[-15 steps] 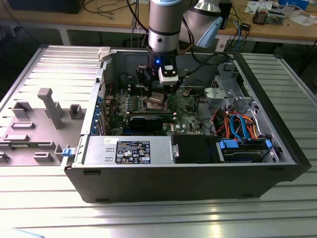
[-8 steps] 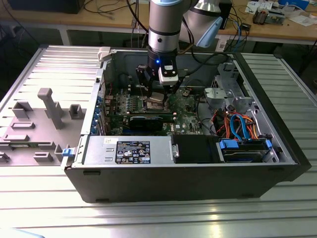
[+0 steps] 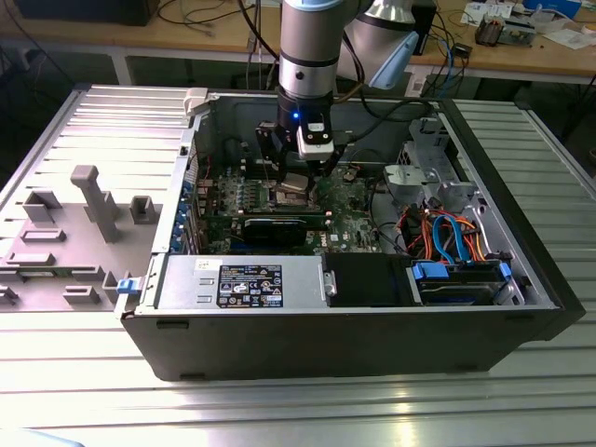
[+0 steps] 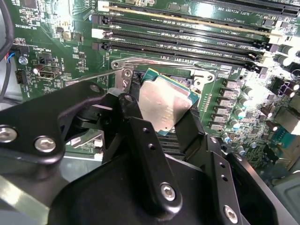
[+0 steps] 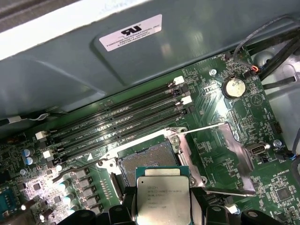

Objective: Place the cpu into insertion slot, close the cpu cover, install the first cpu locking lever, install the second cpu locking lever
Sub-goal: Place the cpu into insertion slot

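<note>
My gripper (image 3: 293,182) hangs inside the open computer case, over the green circuit board. It is shut on the cpu (image 5: 163,199), a flat square chip with a dull silver top, held by two opposite edges between black fingers (image 4: 136,117). In the second wrist view the cpu (image 4: 164,105) sits tilted just above the insertion slot (image 5: 146,161), whose dark centre lies bare inside a silvery rim. The cpu cover (image 5: 236,154), a thin metal frame, is swung open to one side of the slot. A thin wire lever (image 5: 201,127) stands raised beside it.
Long memory slots (image 5: 117,122) run alongside the socket, with a coin battery (image 5: 233,86) nearby. A black expansion card (image 3: 270,226), a power supply (image 3: 242,279) and a drive cage with orange and blue cables (image 3: 456,237) crowd the case. A grey fixture plate (image 3: 93,200) lies on the exterior view's left.
</note>
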### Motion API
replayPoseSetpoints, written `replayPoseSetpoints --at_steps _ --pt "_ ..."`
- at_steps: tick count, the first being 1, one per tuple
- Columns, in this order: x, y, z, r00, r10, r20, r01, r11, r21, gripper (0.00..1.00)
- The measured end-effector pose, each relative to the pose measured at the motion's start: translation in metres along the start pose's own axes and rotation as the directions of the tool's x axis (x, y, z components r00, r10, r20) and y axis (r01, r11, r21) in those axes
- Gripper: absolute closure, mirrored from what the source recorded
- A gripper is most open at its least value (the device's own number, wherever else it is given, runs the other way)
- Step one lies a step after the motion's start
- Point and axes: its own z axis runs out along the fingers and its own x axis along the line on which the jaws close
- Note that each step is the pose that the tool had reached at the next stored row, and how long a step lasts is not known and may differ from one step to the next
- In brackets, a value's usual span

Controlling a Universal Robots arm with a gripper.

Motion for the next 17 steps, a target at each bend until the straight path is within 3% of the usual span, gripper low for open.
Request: replayPoseSetpoints --at_steps 17 --pt "0.0000 0.0000 0.0000 0.9986 0.053 -0.0010 -0.053 0.9986 -0.0003 0.45"
